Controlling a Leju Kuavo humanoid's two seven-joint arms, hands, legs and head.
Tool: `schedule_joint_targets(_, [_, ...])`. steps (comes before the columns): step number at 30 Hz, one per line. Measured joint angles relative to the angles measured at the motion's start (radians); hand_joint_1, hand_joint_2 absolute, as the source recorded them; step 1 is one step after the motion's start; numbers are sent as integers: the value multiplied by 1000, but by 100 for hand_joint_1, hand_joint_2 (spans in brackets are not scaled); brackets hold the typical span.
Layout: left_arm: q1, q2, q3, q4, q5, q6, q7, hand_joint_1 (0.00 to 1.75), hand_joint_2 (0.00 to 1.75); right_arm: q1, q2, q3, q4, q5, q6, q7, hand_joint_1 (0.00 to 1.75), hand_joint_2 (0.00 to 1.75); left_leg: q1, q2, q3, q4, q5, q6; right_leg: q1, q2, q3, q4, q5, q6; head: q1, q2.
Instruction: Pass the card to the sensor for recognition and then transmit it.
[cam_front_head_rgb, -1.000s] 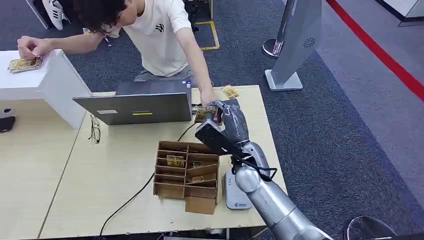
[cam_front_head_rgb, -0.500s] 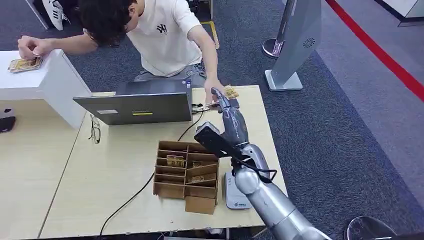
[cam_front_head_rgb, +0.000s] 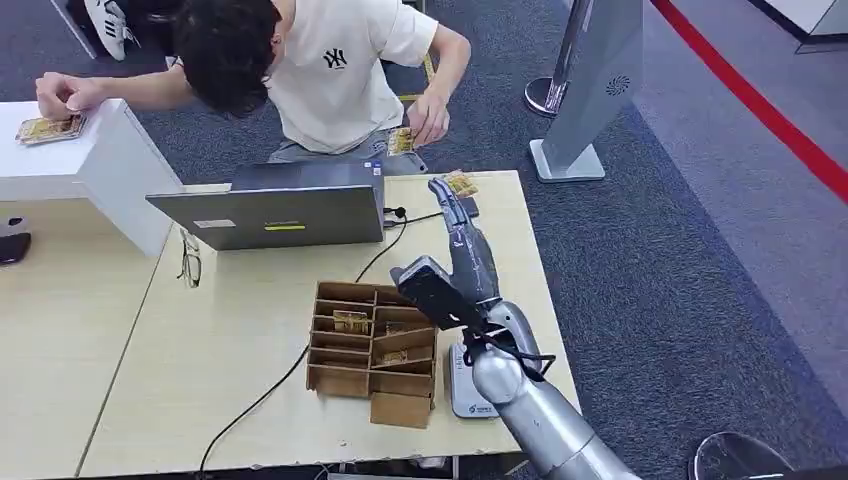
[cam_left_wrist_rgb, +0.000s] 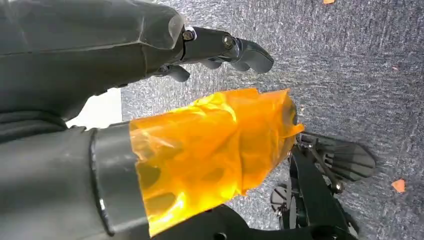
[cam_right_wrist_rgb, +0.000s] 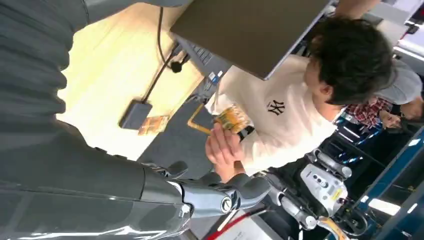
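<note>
The right hand (cam_front_head_rgb: 462, 225) reaches empty over the wooden table (cam_front_head_rgb: 240, 340), fingers straight and slightly apart. A person's hand (cam_front_head_rgb: 428, 118) holds the card (cam_front_head_rgb: 402, 141) above grey carpet (cam_front_head_rgb: 680, 250). The cardboard organizer (cam_front_head_rgb: 372, 350) holds cards in three compartments. The left hand (cam_left_wrist_rgb: 150, 75) hangs empty, fingers apart.

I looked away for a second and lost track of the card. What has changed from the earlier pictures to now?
The card has left the right hand: a second ago that hand held it beside the laptop, now the person's hand holds it, drawn back off the table. The right hand stays stretched out, holding nothing. The laptop, the cardboard organizer and the cards at the table's far edge kept their places.
</note>
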Motion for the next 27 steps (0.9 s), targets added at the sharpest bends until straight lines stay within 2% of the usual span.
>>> schedule_joint_targets(4, [1,0,3,0,14,2,-5,0,0,36,-1,0,-56,-82,31,-29,0,175,0,0,0,0,0,0,0,0,0,0,0,0,0,0])
schedule_joint_targets(5, [1,0,5,0,18,3,-8,0,0,48,-3,2,-76,-100,39,-35,14,175,0,0,0,0,0,0,0,0,0,0,0,0,0,0])
schedule_joint_targets(6, [2,-1,8,0,22,4,-8,0,0,58,-4,5,-94,-114,49,-41,14,175,0,0,0,0,0,0,0,0,0,0,0,0,0,0])
schedule_joint_targets(7, [2,-1,10,0,25,5,-9,0,0,69,-6,11,-108,-127,59,-45,106,175,0,0,0,0,0,0,0,0,0,0,0,0,0,0])
schedule_joint_targets(8, [2,-1,11,0,27,5,-10,0,0,77,-9,18,-121,-136,69,-47,140,175,0,0,0,0,0,0,0,0,0,0,0,0,0,0])
schedule_joint_targets(9, [2,-1,13,0,28,6,-10,0,0,86,-12,26,-135,-141,78,-47,140,175,0,0,0,0,0,0,0,0,-1,0,0,0,0,0])
schedule_joint_targets(11, [3,-1,18,0,32,8,-11,0,0,101,-18,44,-157,-158,99,-48,152,175,0,0,0,0,0,0,0,0,-1,0,0,0,0,0])
schedule_joint_targets(16, [3,-1,19,0,39,10,-13,0,0,121,-35,97,-179,-180,149,-48,140,175,0,0,0,0,0,0,0,0,0,0,0,0,0,0])
schedule_joint_targets(19, [3,0,19,0,39,11,-13,0,0,123,-46,127,-180,-206,190,-45,120,175,0,0,0,0,0,0,0,0,0,0,0,0,0,0])
schedule_joint_targets(21, [3,0,19,0,39,11,-16,0,0,123,-53,147,-180,-235,226,-44,127,175,0,0,0,0,0,0,0,0,0,0,0,0,0,0])
schedule_joint_targets(22, [3,1,19,0,39,11,-18,0,0,123,-57,157,-178,-250,246,-43,112,175,0,0,0,0,0,0,0,0,0,0,0,0,0,0])
schedule_joint_targets(23, [2,2,19,0,38,11,-19,0,0,122,-62,171,-176,-274,276,-39,79,175,0,0,0,0,0,0,0,0,0,0,0,0,0,0])
schedule_joint_targets(24, [2,2,19,0,38,11,-20,0,0,121,-67,181,-173,-299,306,-35,70,175,0,0,0,0,0,0,0,0,0,0,0,0,0,0])
schedule_joint_targets(25, [2,4,19,0,36,12,-21,0,0,117,-73,194,-167,-326,340,-32,52,175,0,0,0,0,0,0,0,0,0,0,0,0,0,0])
schedule_joint_targets(26, [1,6,19,0,35,12,-22,0,0,114,-79,203,-160,-346,366,-27,21,175,0,0,0,0,0,0,0,0,0,0,0,0,0,0])
schedule_joint_targets(27, [1,8,19,0,34,12,-22,0,0,109,-84,215,-151,-368,392,-21,7,175,0,0,0,0,0,0,0,0,0,0,0,0,0,0])
